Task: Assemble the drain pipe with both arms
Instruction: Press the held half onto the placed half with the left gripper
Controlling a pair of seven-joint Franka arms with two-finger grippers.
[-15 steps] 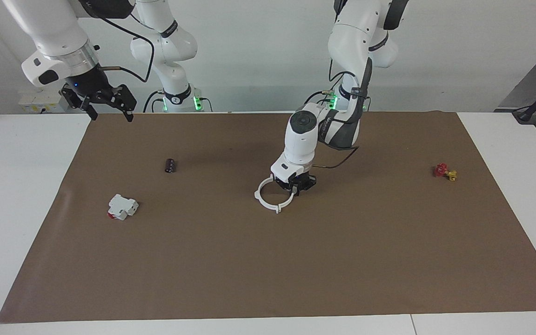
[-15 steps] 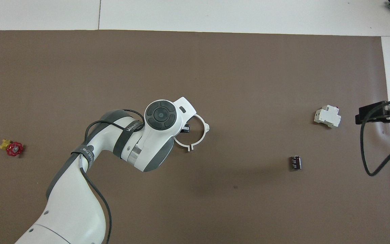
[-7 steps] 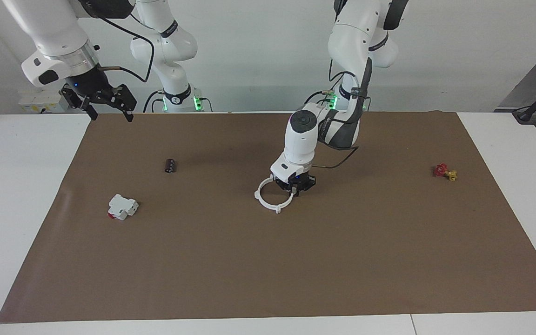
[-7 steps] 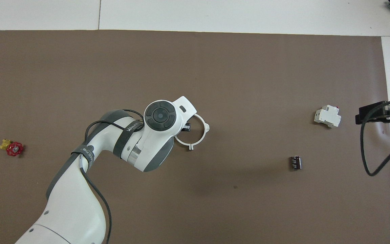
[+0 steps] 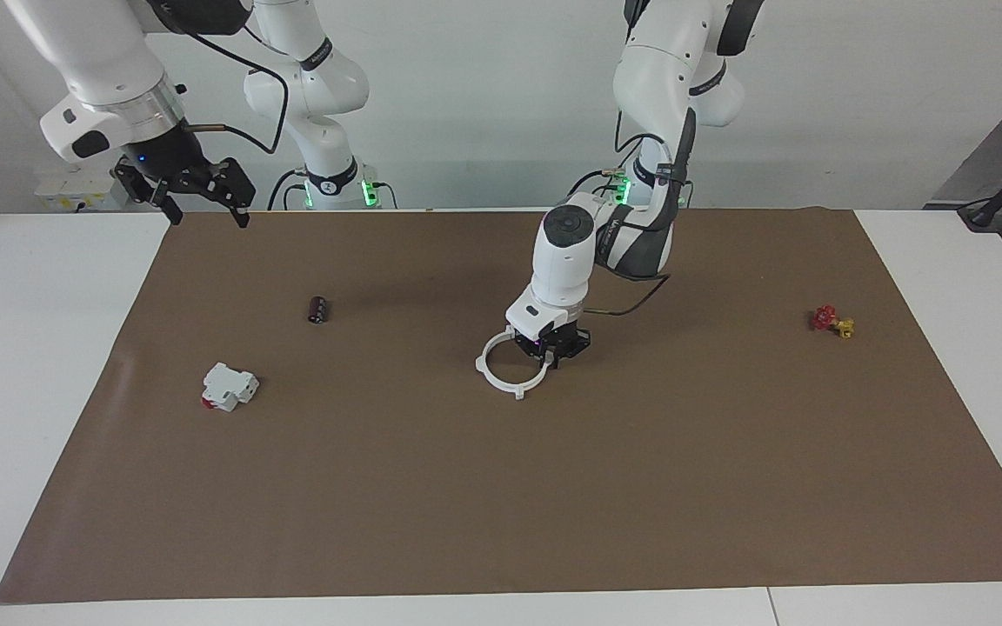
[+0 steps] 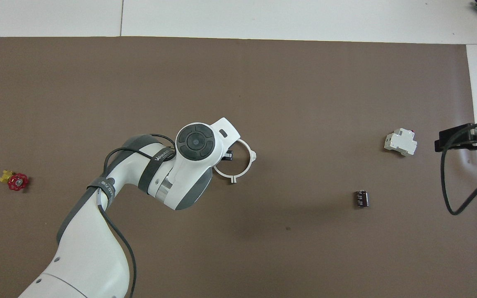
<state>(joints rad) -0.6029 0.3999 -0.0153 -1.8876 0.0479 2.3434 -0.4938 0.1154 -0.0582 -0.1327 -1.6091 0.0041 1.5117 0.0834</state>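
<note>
The drain pipe point(image 5: 494, 379) shows as a thin white ring with small outward tabs, low over the middle of the brown mat point(image 5: 640, 487). My left gripper point(image 5: 547, 355) points down at the ring's edge toward the left arm's end, shut on the rim. From overhead the wrist hides most of that gripper point(image 6: 227, 156), and the ring point(image 6: 249, 163) sticks out from under it. My right gripper point(image 5: 208, 209) hangs open and empty, high over the mat's edge at the right arm's end, and it waits there point(image 6: 454, 138).
A boxy white block with a red part point(image 5: 229, 386) lies toward the right arm's end. A small dark cylinder point(image 5: 318, 309) lies nearer to the robots than the block. A red-and-yellow valve point(image 5: 831, 321) sits toward the left arm's end.
My left gripper has shifted the ring very slightly, with its wrist turning a little. The right arm has not moved.
</note>
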